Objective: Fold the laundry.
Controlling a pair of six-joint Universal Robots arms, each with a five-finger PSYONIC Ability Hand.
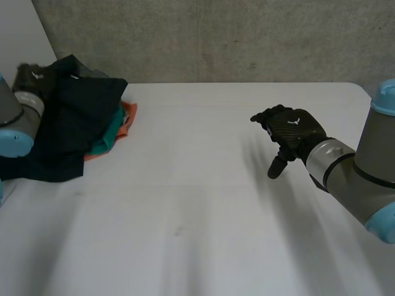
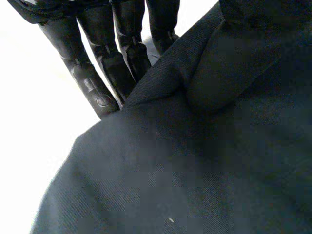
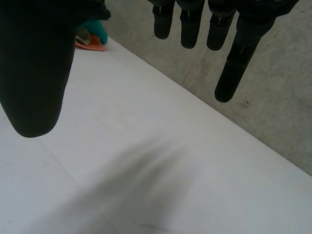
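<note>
A dark navy cloth (image 1: 80,117) is heaped at the table's far left over a teal piece (image 1: 110,134) and an orange piece (image 1: 128,117). My left hand (image 1: 28,75) is at the cloth's upper edge, shut on it. In the left wrist view its fingers (image 2: 92,83) run down into a fold of the dark cloth (image 2: 195,161), which hides their tips. My right hand (image 1: 290,132) hovers open above the bare table at the right and touches nothing. Its fingers (image 3: 234,63) hang relaxed, with the teal piece (image 3: 95,29) and the orange piece (image 3: 90,45) far beyond them.
The white table (image 1: 197,203) stretches bare from the pile to the right hand and to the near edge. A grey concrete floor shows beyond the table's far edge. My left arm's grey joint (image 1: 18,120) sits against the pile.
</note>
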